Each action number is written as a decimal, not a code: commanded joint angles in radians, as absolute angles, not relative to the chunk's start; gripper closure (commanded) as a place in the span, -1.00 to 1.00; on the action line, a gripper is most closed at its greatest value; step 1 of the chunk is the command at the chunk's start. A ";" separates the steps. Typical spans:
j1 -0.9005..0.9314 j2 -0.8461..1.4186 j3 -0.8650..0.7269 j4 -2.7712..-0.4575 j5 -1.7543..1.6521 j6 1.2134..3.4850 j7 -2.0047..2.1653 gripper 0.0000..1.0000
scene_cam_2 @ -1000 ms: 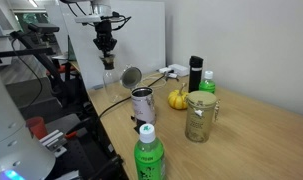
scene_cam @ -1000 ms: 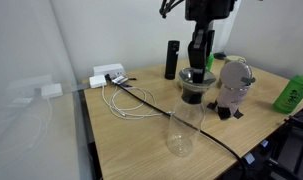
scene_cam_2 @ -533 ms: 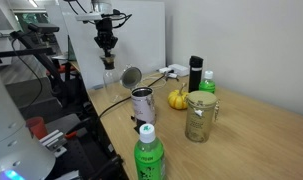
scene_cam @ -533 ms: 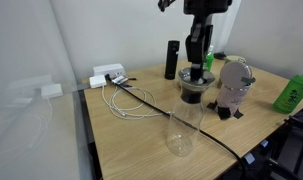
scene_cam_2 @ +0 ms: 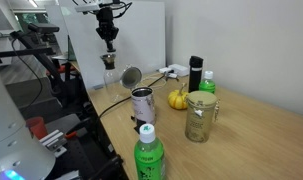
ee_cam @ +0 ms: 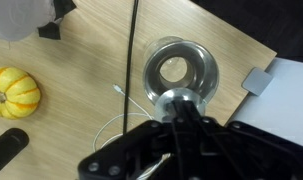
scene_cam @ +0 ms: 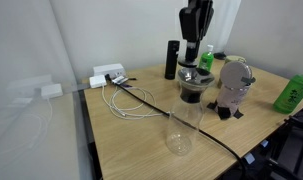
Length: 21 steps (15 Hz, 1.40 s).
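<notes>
**Arm pose.** My arm comes down from above. The wrist is vertical and the tool (scene_cam: 194,60) points straight down at the desk (scene_cam: 121,140). In the first exterior view only the last links show; the second also shows a big white part of the arm at the left edge.

**Tool state.** The fingers are nearly closed. They most likely grip something thin.

**Tool position.** The tool (scene_cam_2: 109,44) hangs just above the mouth of the flask (scene_cam_2: 111,74), with a small gap between fingertips and rim. In the wrist view the tool (ee_cam: 181,108) lies over the near edge of the flask (ee_cam: 205,72), slightly off the centre of the opening.

**Flask.** The flask (scene_cam: 184,120) is clear glass with a dark collar at the neck. It stands upright near the desk's edge. A black cable (scene_cam: 156,104) runs past its base.

**Surroundings.**
- A metal can (scene_cam: 231,85) stands just beside the flask.
- A black cylinder (scene_cam: 171,58) stands behind it.
- A white cord (scene_cam: 126,100) and a power strip (scene_cam: 107,75) lie well apart from it.
- A small pumpkin (ee_cam: 13,92) lies on the desk beyond the can.
</notes>
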State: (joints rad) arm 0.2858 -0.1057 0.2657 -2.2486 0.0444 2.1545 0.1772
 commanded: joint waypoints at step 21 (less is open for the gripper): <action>0.218 -0.455 0.279 -2.617 0.028 2.101 0.672 0.97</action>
